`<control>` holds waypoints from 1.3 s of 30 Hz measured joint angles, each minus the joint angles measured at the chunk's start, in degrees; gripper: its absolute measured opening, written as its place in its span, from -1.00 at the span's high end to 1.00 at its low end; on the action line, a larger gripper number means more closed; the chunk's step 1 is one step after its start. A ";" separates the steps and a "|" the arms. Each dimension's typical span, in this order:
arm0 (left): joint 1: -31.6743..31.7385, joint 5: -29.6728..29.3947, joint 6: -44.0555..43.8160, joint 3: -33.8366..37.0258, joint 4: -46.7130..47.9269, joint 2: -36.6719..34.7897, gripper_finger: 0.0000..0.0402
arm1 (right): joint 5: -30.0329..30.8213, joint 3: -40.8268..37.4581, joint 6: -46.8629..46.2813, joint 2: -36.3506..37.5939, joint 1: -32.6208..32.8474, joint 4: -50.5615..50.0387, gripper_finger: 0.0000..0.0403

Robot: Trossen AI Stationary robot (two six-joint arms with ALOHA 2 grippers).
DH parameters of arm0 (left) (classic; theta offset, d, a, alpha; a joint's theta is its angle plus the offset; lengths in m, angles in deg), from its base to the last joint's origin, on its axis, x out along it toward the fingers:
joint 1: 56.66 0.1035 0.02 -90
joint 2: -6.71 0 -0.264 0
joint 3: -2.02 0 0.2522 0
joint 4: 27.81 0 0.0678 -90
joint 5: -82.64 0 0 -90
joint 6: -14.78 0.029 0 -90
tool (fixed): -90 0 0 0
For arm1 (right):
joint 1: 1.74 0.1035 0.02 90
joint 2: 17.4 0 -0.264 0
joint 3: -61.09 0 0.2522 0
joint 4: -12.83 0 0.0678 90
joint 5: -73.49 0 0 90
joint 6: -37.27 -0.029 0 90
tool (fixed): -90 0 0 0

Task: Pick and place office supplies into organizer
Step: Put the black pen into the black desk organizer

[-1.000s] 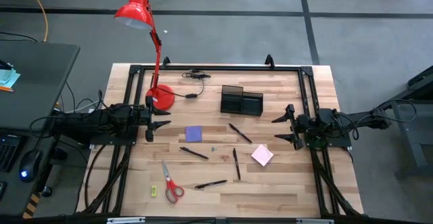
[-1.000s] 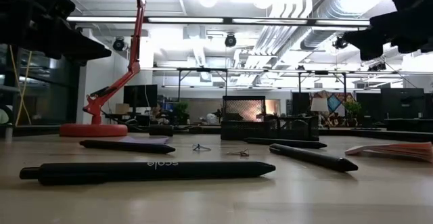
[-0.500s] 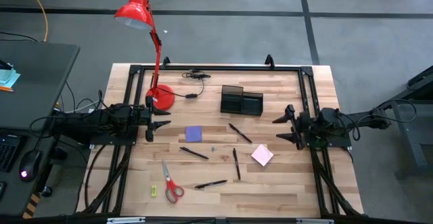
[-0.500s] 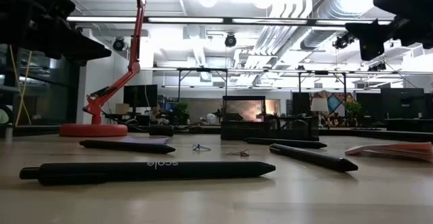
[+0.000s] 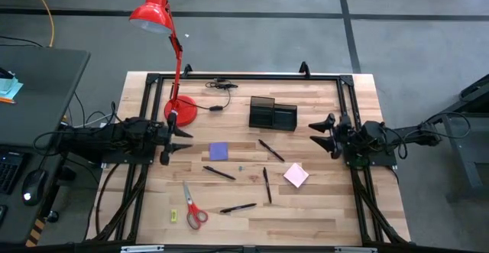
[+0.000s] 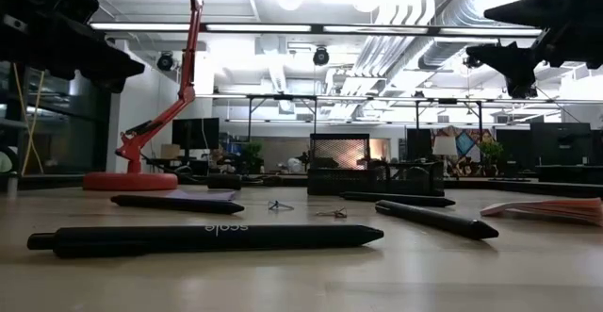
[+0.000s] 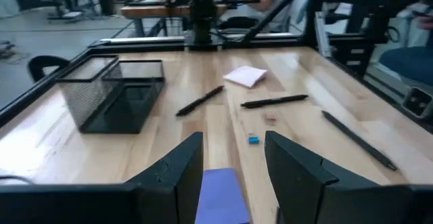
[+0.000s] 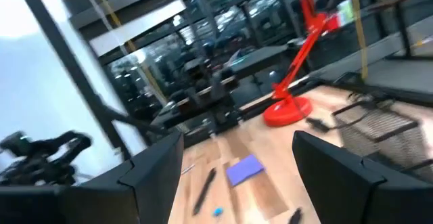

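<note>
Left pincer (image 5: 170, 141) at the bench's (image 5: 321, 207) nine o'clock edge, fingers (image 7: 179, 176) parted and empty; purple note pad (image 5: 218, 151) at about four o'clock from it, just beside, flat on the wood and untouched; right pincer (image 5: 327, 131) at the three o'clock edge, raised above the bench, fingers (image 8: 152, 173) spread wide, holding nothing; pink note pad (image 5: 296, 175) at about seven o'clock from it, apart; organizer (image 5: 272, 114) toward twelve o'clock of the bench centre, at roughly ten o'clock from the right pincer, apart; black pens scattered mid-bench, one (image 5: 270, 150) between organizer and pink pad, another (image 5: 218, 173) at six o'clock from the purple pad; red-handled scissors (image 5: 194, 211) near the six o'clock edge, yellow-green piece (image 5: 173, 215) just beside at nine o'clock; red lamp base (image 5: 182, 109) near the left pincer, at twelve o'clock.
</note>
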 joint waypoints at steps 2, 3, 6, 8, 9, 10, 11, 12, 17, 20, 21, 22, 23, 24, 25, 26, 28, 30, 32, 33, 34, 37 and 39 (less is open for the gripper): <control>0.01 0.22 -0.28 0.00 -0.07 0.00 0.28 | 0.61 0.00 1.36 -0.22 0.02 0.06 -0.35; -0.01 0.20 -0.49 0.00 -0.07 0.00 0.28 | 0.56 0.00 1.36 -0.64 0.02 0.07 -0.35; 0.01 -0.08 -0.50 -0.01 -0.11 0.00 0.28 | -0.78 0.00 1.77 -2.57 0.02 2.41 -0.35; 0.01 -0.45 -0.50 -0.02 -0.22 0.00 0.28 | -1.74 0.00 2.16 -4.94 0.02 6.46 -0.35; 0.01 -0.47 -0.52 0.00 -0.51 0.00 0.28 | -2.16 0.00 3.31 -6.41 0.02 8.88 -0.35; -0.01 -0.62 -0.34 -0.02 -1.04 0.00 0.28 | -2.88 0.02 4.82 -8.12 0.02 11.40 -0.35; 0.00 -0.95 0.24 0.00 -1.89 0.00 0.28 | -3.16 0.17 5.87 -10.01 0.04 13.05 -0.35; 0.00 -1.49 0.67 -0.01 -3.00 0.00 0.28 | -3.19 0.77 6.52 -12.26 0.04 13.51 -0.35; 0.01 -2.09 -3.97 -0.02 -10.47 0.00 0.28 | -3.43 6.46 3.55 -25.62 0.57 14.03 -0.35; 0.01 -2.15 -7.56 -0.02 -13.30 0.00 0.28 | -3.21 12.15 1.72 -35.28 1.95 13.29 -0.35; 0.01 -2.19 -7.73 -0.02 -13.33 -0.02 0.28 | -3.19 14.47 1.02 -38.43 2.47 12.66 -0.35; 0.01 -2.20 -8.00 -0.02 -12.99 -0.02 0.28 | -3.16 16.93 -0.32 -41.52 2.86 11.48 -0.35; 0.01 -2.17 -8.22 -0.02 -12.49 -0.01 0.28 | -3.27 19.11 -1.92 -44.39 3.27 9.87 -0.35; 0.01 -2.15 -8.56 -0.01 -12.16 0.00 0.28 | -3.81 21.00 -2.96 -47.35 3.72 8.03 -0.35; 0.01 -2.15 -9.12 -0.01 -12.12 0.00 0.28 | -4.70 22.41 -3.88 -50.20 4.14 6.62 -0.35; 0.01 -2.15 -9.90 -0.02 -12.13 0.00 0.28 | -4.77 23.68 -4.84 -52.95 4.44 5.77 -0.35; 0.01 -2.15 -11.75 0.00 -12.15 0.00 0.28 | -4.98 26.30 -8.86 -58.07 4.61 4.72 -0.35; 0.01 -2.15 -12.80 0.00 -12.14 0.00 0.28 | -5.46 28.95 -11.24 -62.92 4.90 4.96 -0.35; 0.01 -2.15 -13.16 -0.01 -12.11 0.00 0.28 | -3.88 30.69 -12.45 -67.00 5.96 4.45 -0.33; 0.01 -2.15 -13.16 0.00 -12.00 0.00 0.28 | -1.76 31.60 -12.70 -68.98 6.56 4.36 -0.32; 0.01 -2.15 -13.16 0.00 -11.83 0.00 0.28 | 0.84 32.49 -13.08 -70.62 7.09 4.44 -0.31; 0.01 -2.15 -13.16 0.00 -11.80 0.00 0.28 | 9.83 34.52 -15.00 -74.16 8.60 1.55 -0.26; 0.01 -2.17 -13.16 0.00 -11.80 0.00 0.28 | 15.12 35.04 -15.26 -75.56 10.39 -1.70 -0.23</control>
